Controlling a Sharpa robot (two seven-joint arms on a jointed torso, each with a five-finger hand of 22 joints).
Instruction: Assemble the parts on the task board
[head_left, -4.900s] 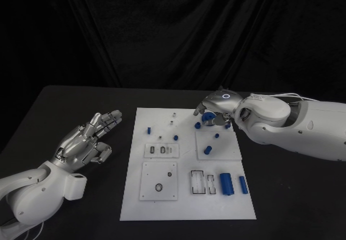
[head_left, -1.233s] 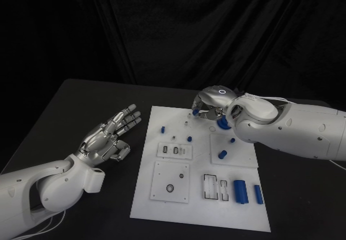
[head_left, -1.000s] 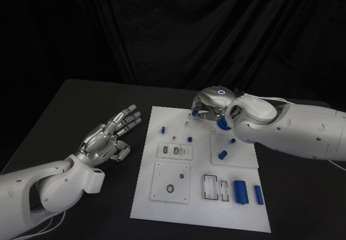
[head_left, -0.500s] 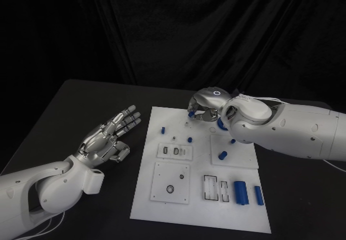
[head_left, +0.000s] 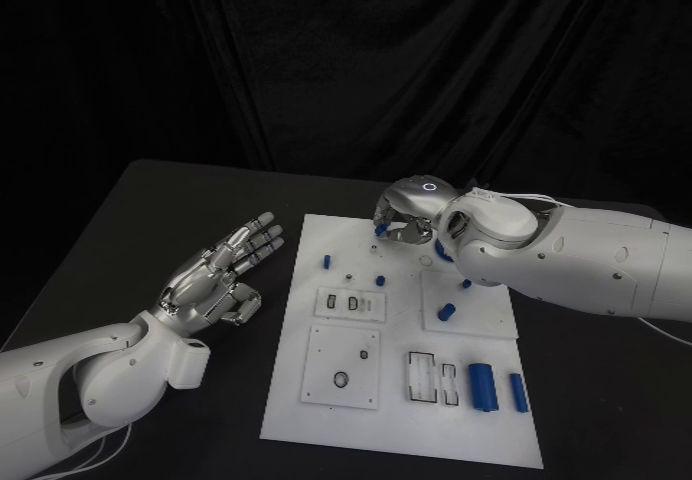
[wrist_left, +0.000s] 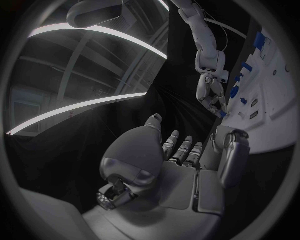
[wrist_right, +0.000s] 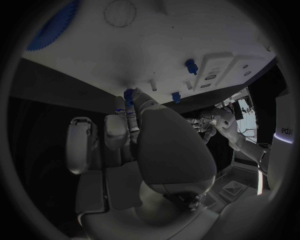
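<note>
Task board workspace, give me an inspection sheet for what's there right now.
Surface: black table, bare around the board.
Job's things: white task board lies flat; blue parts on it, two blue cylinders side by side at its near right.
Clutter: nothing seen.
Hands: left hand off the board's left edge, fingers apart, holding nothing; right hand over the board's far end, pinching a small blue part.
Cables: thin white cable along the right arm.
Surroundings: black curtain behind.

A robot test lab or studio — black curtains (head_left: 433, 80) hang behind a black table (head_left: 130, 230), which carries a white task board (head_left: 325, 410) set between the two robot arms.
</note>
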